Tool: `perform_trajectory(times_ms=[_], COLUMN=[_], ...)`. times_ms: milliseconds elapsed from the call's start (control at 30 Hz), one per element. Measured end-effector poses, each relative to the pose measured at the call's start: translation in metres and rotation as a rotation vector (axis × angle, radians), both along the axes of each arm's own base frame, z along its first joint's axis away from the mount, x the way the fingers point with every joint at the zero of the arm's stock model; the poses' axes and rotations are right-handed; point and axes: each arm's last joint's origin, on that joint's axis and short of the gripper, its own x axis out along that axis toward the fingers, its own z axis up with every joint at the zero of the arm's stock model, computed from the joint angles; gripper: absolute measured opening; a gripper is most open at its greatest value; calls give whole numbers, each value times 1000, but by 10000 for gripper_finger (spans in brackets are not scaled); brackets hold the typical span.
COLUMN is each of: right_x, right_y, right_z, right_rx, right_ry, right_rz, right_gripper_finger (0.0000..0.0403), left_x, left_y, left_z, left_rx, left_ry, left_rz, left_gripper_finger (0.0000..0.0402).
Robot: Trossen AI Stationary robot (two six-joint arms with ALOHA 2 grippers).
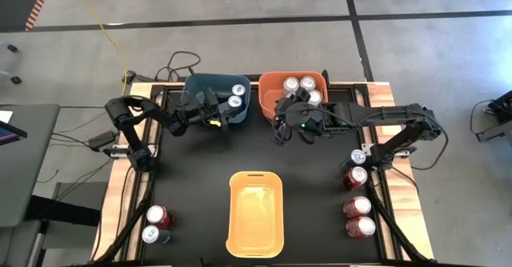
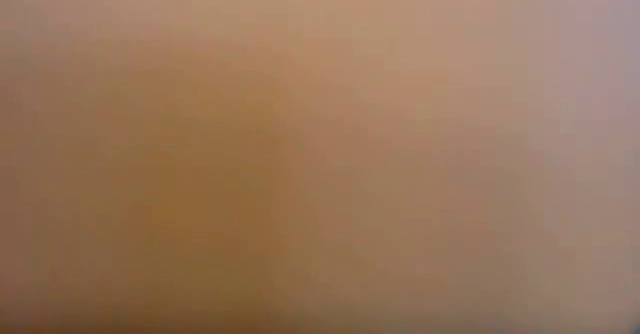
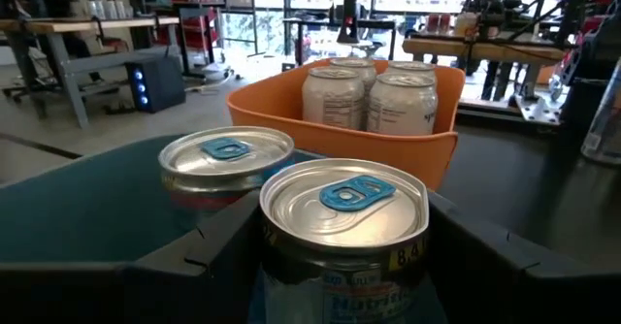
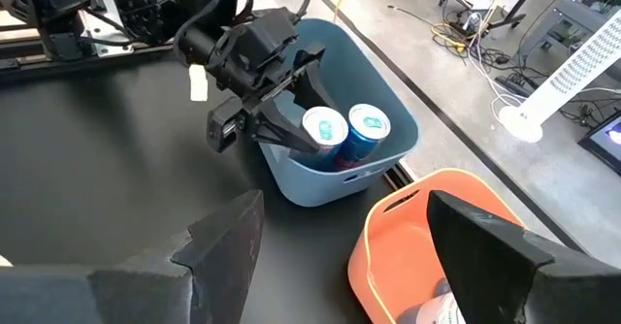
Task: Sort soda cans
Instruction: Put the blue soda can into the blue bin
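Holding a blue soda can (image 4: 323,132) upright inside the blue bin (image 1: 200,87), the left claw (image 4: 291,130) is gripping its sides.
The right claw (image 1: 282,127) is hanging wide and empty beside the orange bin (image 1: 272,83); red cans (image 1: 358,207) are standing at the desk's (image 1: 200,155) right edge.

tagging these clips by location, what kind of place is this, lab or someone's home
Most likely a robotics lab or workshop, not a home. Beyond the orange bin stand metal workbenches and equipment racks; the concrete floor carries taped lines and loose cables.
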Motion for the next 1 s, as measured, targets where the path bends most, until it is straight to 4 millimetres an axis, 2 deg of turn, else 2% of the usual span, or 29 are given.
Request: perform_trajectory(times_ms=[300, 767, 1000], right_x=[-1, -2, -5], right_y=[5, 10, 16], right_z=[-2, -3, -4], right_rx=[9, 21, -24], right_ry=[13, 22, 32], right_rz=[9, 11, -48], right_gripper_finger=[306, 306, 306], left_x=[0, 0, -3], left_y=[0, -1, -4], left_z=[-1, -3, 16], left_rx=[3, -9, 17], left_ry=[21, 27, -9], left_rz=[5, -10, -24], left_gripper_finger=[259, 348, 359])
